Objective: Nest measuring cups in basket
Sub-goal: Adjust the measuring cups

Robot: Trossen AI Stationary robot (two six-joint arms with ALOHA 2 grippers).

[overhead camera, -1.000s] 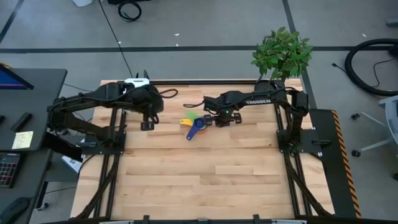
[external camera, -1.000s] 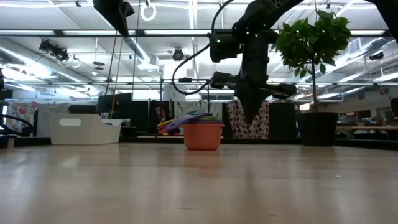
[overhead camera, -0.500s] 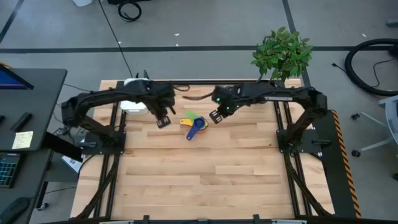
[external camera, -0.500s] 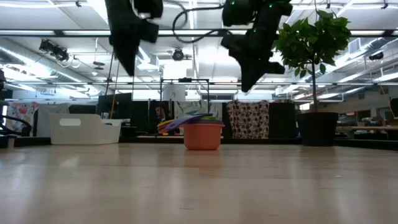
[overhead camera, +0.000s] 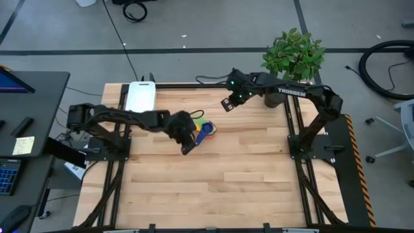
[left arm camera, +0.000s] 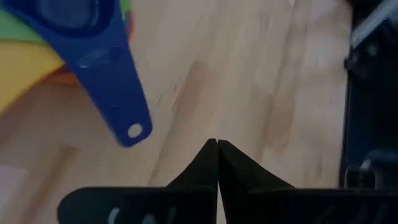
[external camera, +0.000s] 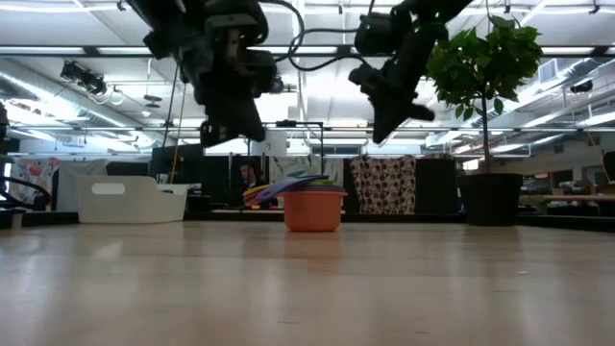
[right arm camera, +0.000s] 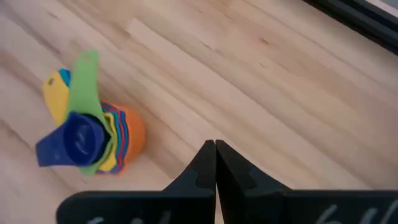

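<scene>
The measuring cups [overhead camera: 202,127] stand nested in one stack in the far middle of the table. The orange cup [external camera: 312,210] is at the bottom, on the wood. The dark blue cup [right arm camera: 79,137] sits on top, with the handles fanned out. The white basket [overhead camera: 141,96] stands at the far left edge. My left gripper [overhead camera: 186,147] hangs shut just near-left of the stack, above the table [external camera: 233,135]. In its wrist view, the dark blue handle [left arm camera: 118,99] lies ahead of the fingertips [left arm camera: 216,144]. My right gripper [overhead camera: 227,103] is shut, raised, far-right of the stack [right arm camera: 214,144].
A potted plant [overhead camera: 293,57] stands at the far right corner, close behind the right arm. Bare wood [overhead camera: 213,181] covers the near half of the table. In the low view the basket [external camera: 130,199] is left of the stack.
My left gripper has swung from over the basket toward the right and near edge, coming down beside the stack. My right gripper has risen from the stack and drawn back toward the far edge. The cups have stayed put.
</scene>
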